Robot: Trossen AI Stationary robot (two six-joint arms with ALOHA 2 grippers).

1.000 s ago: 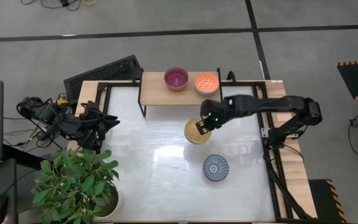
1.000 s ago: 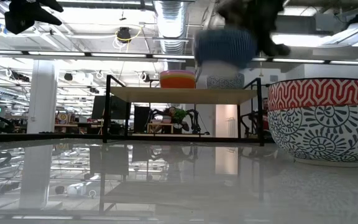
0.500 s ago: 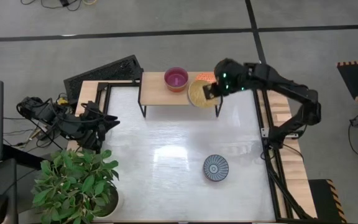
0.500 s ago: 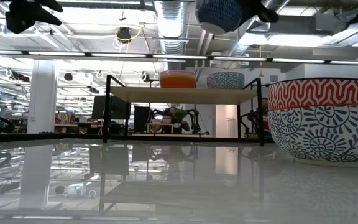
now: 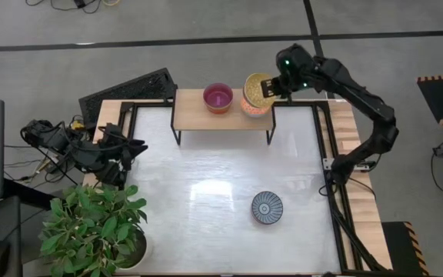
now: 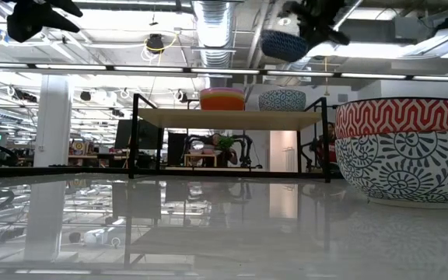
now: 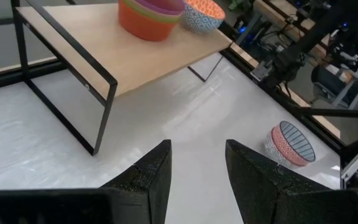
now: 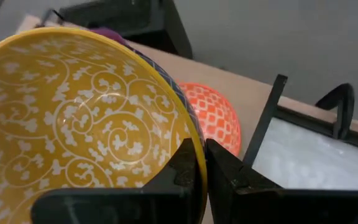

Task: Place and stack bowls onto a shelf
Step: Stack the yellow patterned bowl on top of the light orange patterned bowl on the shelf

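Two stacks already sit on the shelf [image 5: 206, 115]: a pile of plain bowls topped by the magenta bowl [image 5: 218, 97], and beside it the orange-patterned bowl [image 5: 254, 108], which you are about to cover. Your right gripper [image 5: 270, 86] is clenched on the rim of the yellow bowl [image 5: 258, 89], one finger inside and one outside, as the right wrist view shows. That pinch keeps the bowl's mouth up and leaves its base free to drop into the bowl below. You hold it above the shelf's right end, overlapping the orange-patterned bowl from above; the low view shows it well clear of the shelf top, so it has not landed yet. Judging by that overlap, you likely need only a small centring before lowering. One more bowl, the blue-lined bowl [image 5: 267, 207], waits on the white table [image 5: 198, 192], well apart from the shelf. Your left gripper [image 7: 197, 165] stays parked at the table's left side, fingers spread and empty, out of the way.
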